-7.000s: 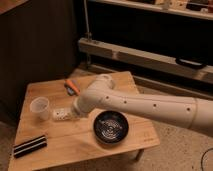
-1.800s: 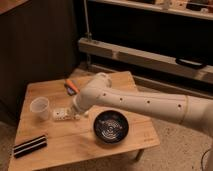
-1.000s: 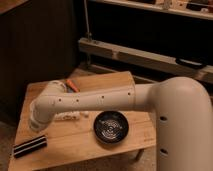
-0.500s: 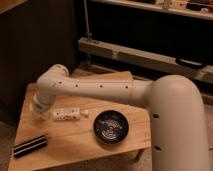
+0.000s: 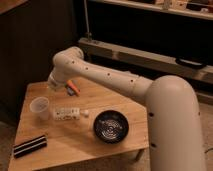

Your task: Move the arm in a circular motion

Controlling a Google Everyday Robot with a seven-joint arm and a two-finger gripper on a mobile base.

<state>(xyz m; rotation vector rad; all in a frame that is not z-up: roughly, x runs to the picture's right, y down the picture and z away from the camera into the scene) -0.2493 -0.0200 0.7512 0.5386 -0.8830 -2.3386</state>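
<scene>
Arm [image 5: 112,80]: thick white tube crossing from the right foreground over the table's [image 5: 75,147] far edge, barring that side.
Gripper [image 5: 55,86]: at the arm's end, high above the far left corner, near an orange item [image 5: 74,90].
Left half: translucent cup [image 5: 40,107] and small white bottle are near each other.
Front left: striped block [image 5: 30,145].
Right centre: black bowl [image 5: 111,126].
Open wood: between block and bowl.
Behind: rack rail [image 5: 145,52].

Lab-like room, metal shelving [image 5: 150,57]
</scene>
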